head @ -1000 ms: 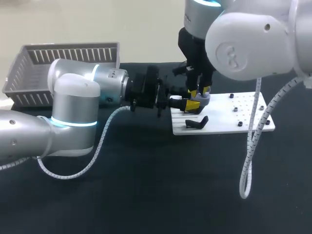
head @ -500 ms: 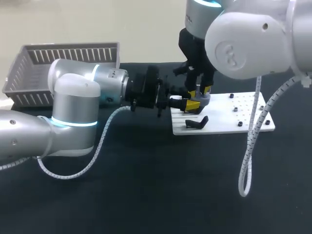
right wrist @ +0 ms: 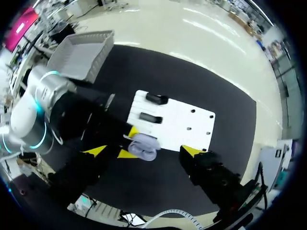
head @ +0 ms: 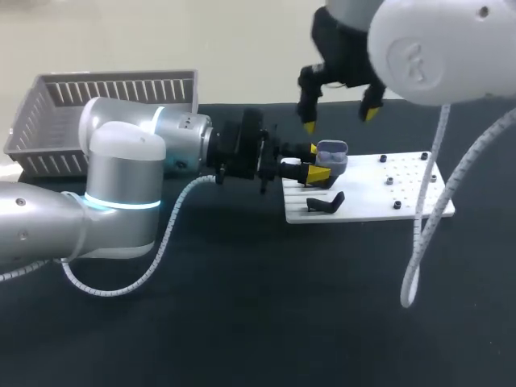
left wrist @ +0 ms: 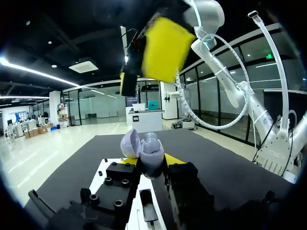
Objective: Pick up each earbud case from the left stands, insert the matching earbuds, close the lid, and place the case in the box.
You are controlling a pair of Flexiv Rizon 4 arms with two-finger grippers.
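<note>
My left gripper (head: 314, 161) holds a grey earbud case (head: 331, 158) sideways over the near-left end of the white stand plate (head: 379, 193), fingers shut on its two sides. In the left wrist view the case (left wrist: 152, 154) sits between the yellow tips of the left gripper (left wrist: 149, 163), its lid (left wrist: 130, 143) hinged open. My right gripper (head: 339, 121) hangs wide open above the case, touching nothing. Looking straight down, the right gripper (right wrist: 144, 151) has the case (right wrist: 143, 143) far below it.
A grey slatted box (head: 97, 105) stands at the table's far left. Two black stands (head: 325, 203) sit on the plate's left end (right wrist: 149, 108), with small black pegs (head: 389, 181) farther right. The right arm's white cable (head: 419, 234) hangs past the plate's right edge.
My right gripper, which was down at the case, has opened wide and risen clear above it. The left arm and the case have stayed put.
</note>
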